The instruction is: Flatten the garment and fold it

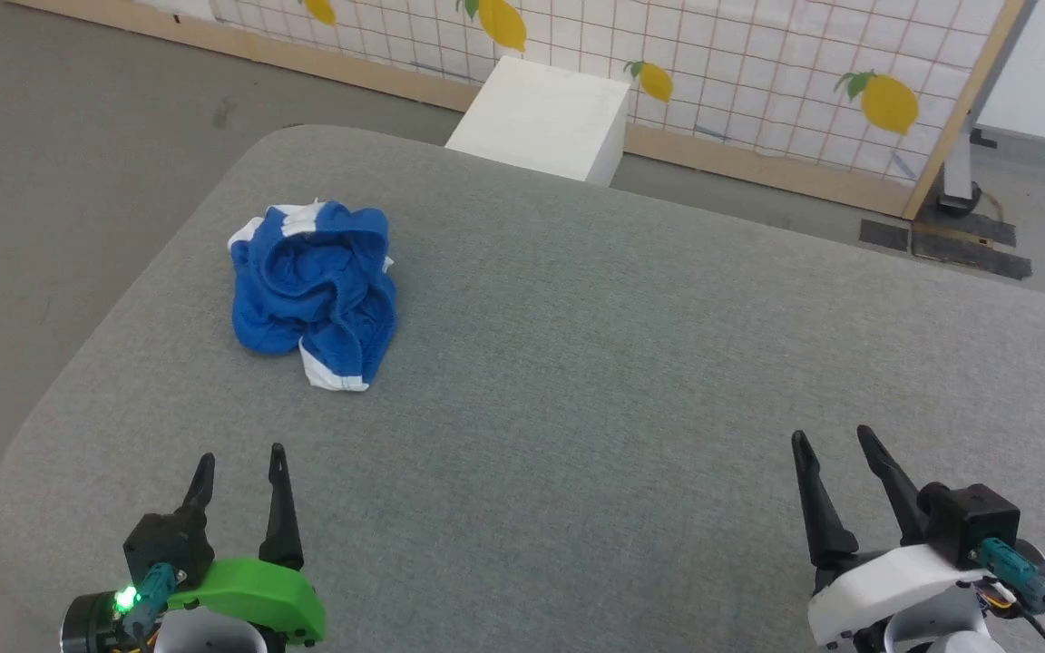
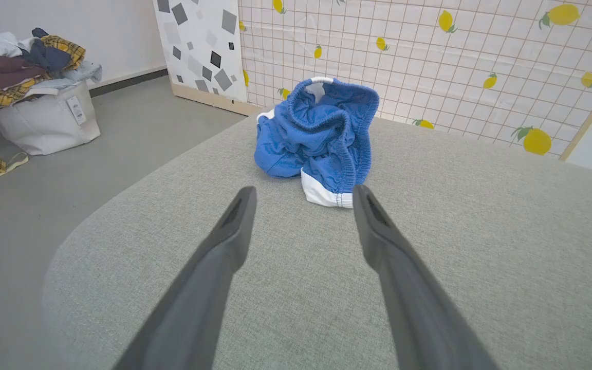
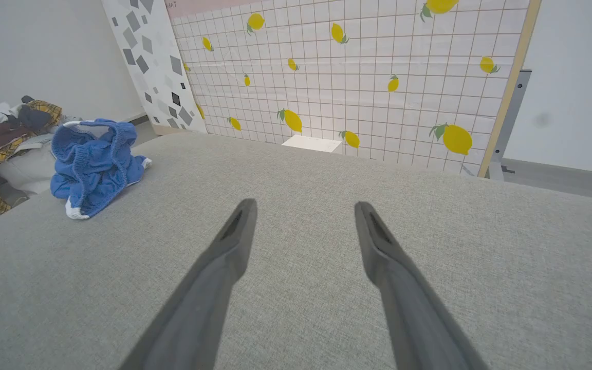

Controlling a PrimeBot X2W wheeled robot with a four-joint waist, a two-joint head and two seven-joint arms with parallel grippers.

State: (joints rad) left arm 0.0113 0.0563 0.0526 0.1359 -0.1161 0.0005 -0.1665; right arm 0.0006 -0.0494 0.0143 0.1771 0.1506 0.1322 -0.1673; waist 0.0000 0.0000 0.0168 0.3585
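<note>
A white fabric bin (image 2: pixel 44 123) at the upper left of the left wrist view is heaped with mixed clothes (image 2: pixel 13 61), some in yellow plaid. The garment (image 1: pixel 314 281) lies crumpled at the upper left of the head view on the grey tabletop (image 1: pixel 622 363). A white box (image 1: pixel 545 118) stands beyond the far edge, before a lemon-print screen (image 1: pixel 758 63). The left end effector (image 1: pixel 241 453) at lower left and the right end effector (image 1: pixel 831 433) at lower right point up the frame, fingers spread apart, clear of the garment.
</note>
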